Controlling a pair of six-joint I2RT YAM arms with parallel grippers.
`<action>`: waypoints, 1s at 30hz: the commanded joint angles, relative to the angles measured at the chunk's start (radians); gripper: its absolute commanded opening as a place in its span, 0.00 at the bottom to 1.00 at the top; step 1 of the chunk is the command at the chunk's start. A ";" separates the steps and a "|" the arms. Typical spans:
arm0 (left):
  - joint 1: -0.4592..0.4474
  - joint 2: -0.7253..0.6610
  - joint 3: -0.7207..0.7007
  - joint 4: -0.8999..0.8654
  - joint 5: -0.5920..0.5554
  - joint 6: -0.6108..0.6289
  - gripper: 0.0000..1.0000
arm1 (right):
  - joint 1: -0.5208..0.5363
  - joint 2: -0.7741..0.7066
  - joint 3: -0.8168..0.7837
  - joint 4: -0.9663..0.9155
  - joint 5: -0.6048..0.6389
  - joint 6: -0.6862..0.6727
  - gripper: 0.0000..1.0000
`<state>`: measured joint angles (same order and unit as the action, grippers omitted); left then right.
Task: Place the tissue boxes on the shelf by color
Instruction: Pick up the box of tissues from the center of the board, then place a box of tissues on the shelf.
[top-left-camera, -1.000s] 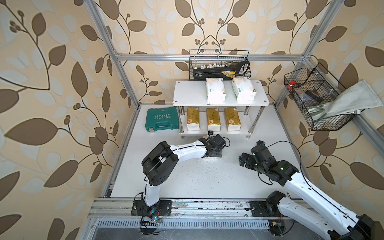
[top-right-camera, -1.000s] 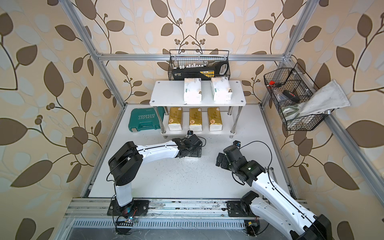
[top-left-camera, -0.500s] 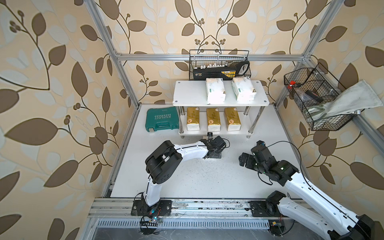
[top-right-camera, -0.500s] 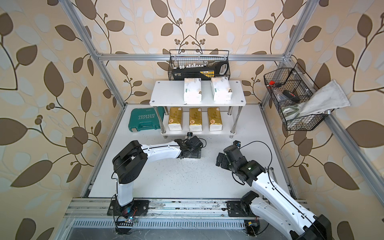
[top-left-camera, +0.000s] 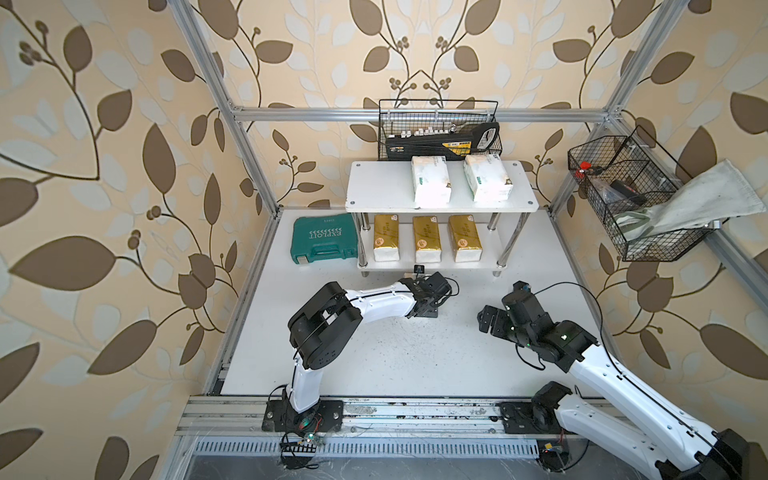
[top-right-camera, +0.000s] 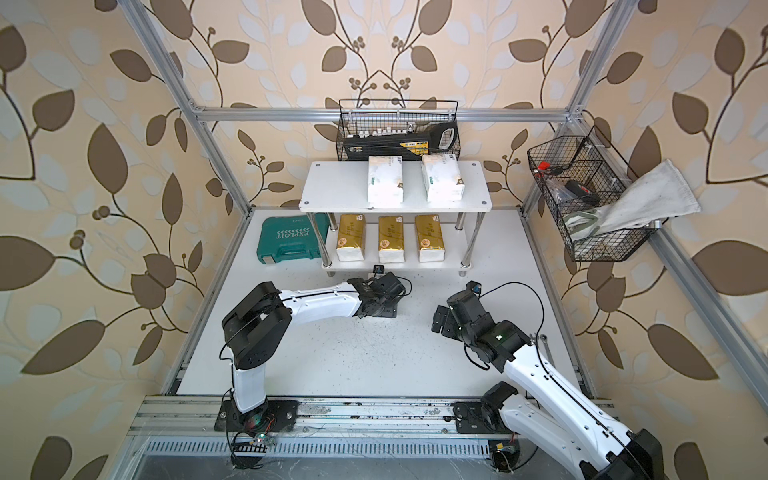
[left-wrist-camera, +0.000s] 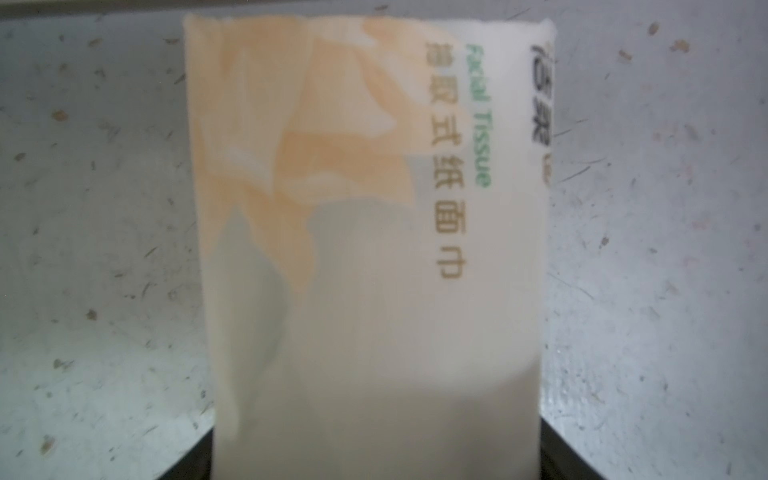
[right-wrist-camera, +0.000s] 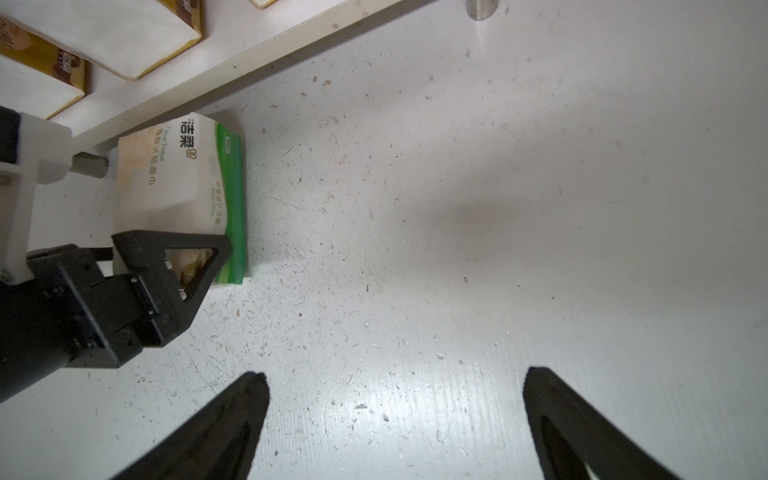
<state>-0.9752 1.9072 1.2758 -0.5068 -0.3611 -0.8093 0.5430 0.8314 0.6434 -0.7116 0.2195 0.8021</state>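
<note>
Fingers of the left end effector (top-left-camera: 426, 309) press both sides of a white tissue pack (right-wrist-camera: 178, 187) lying on the surface (top-left-camera: 395, 353) just before the shelf (top-left-camera: 382, 187), which holds three gold packs (top-left-camera: 427, 239) below and two white packs (top-left-camera: 431, 185) above, while the right end effector (right-wrist-camera: 392, 382) gapes wide, empty.

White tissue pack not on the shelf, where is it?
In the right wrist view, the white tissue pack lies on the table just in front of the shelf, between the fingers of the left gripper.
</note>
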 joint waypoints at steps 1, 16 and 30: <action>-0.039 -0.134 -0.005 -0.112 -0.071 -0.010 0.78 | -0.002 -0.006 0.001 0.000 -0.005 -0.014 0.99; -0.129 -0.582 0.013 -0.398 -0.124 -0.081 0.76 | -0.004 0.008 0.018 0.021 -0.022 -0.015 0.99; 0.017 -0.583 0.489 -0.582 -0.190 0.157 0.78 | -0.003 0.023 0.045 0.034 -0.051 -0.009 0.99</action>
<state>-1.0260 1.2984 1.6768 -1.0645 -0.5343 -0.7509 0.5426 0.8539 0.6514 -0.6853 0.1837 0.8013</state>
